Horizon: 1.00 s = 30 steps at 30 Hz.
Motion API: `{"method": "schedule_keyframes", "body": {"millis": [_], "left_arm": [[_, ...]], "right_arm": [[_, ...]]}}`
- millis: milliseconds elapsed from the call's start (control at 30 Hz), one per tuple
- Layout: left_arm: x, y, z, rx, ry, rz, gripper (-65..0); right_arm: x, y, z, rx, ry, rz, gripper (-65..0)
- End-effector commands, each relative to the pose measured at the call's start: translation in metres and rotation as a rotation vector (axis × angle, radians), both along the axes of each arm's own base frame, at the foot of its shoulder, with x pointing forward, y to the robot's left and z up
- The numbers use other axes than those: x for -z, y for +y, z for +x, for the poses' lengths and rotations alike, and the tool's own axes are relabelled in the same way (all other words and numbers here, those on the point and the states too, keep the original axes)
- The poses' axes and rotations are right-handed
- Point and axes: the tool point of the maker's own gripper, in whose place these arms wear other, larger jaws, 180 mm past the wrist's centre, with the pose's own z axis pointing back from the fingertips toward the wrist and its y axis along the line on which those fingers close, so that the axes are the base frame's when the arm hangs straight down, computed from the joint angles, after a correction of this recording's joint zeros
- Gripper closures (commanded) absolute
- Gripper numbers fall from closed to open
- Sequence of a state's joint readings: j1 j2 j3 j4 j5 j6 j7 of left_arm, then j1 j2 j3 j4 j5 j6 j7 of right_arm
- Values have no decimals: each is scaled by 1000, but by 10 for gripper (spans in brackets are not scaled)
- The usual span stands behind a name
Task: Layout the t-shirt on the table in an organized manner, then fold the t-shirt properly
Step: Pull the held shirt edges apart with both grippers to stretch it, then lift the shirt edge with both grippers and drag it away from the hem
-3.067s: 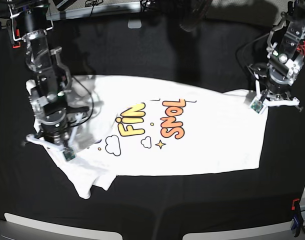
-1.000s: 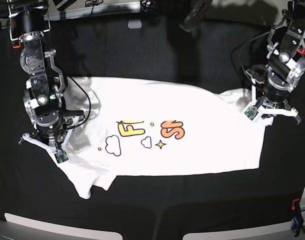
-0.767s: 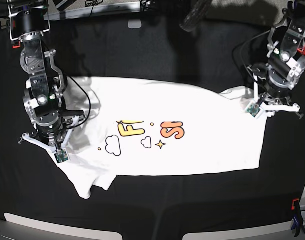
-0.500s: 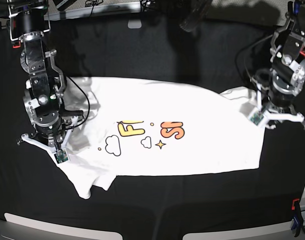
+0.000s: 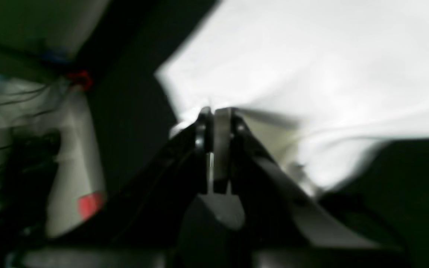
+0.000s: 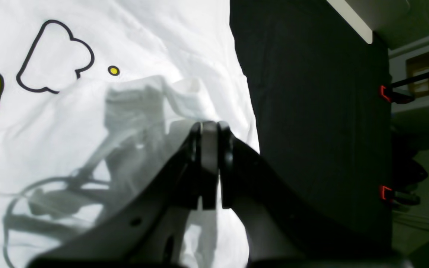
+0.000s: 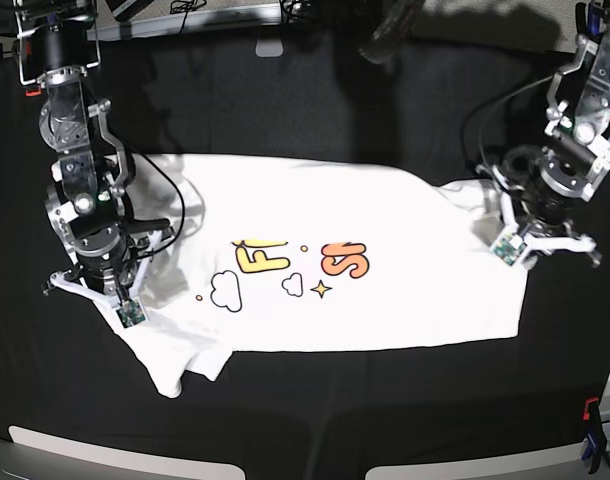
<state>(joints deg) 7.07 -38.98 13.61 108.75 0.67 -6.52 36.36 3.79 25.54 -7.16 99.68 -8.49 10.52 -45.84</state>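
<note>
The white t-shirt [image 7: 385, 300] lies spread across the middle of the black table [image 7: 315, 420]. A fold of cloth covers the upper half of its yellow and orange lettering [image 7: 300, 258]. My left gripper [image 7: 540, 232] is at the shirt's right sleeve. In the blurred left wrist view it [image 5: 214, 111] is shut, with the t-shirt [image 5: 311, 56] edge drawn up to its tips. My right gripper [image 7: 103, 272] is at the shirt's left edge. It [image 6: 209, 126] is shut with its tips on puckered t-shirt cloth [image 6: 143, 37], near a cloud outline [image 6: 50, 56].
Red clips [image 6: 384, 93] hold the table cloth at its edge, and another red and blue clip [image 7: 590, 425] sits at the front right. A grey bar [image 7: 185, 20] and cables lie along the far edge. White panels [image 7: 85, 450] border the front.
Three seconds ago the lettering showed whole; now a fold hides its upper half. In the last second my left arm moved forward with the sleeve. The right arm barely shifted.
</note>
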Motion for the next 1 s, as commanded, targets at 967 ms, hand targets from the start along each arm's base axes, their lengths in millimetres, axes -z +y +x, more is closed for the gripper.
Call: {"method": "schedule_keyframes", "body": {"millis": [967], "left_arm": [[9, 17, -70, -95, 24, 162, 0]], "right_arm": [[7, 74, -120, -235, 104, 103, 0]]}}
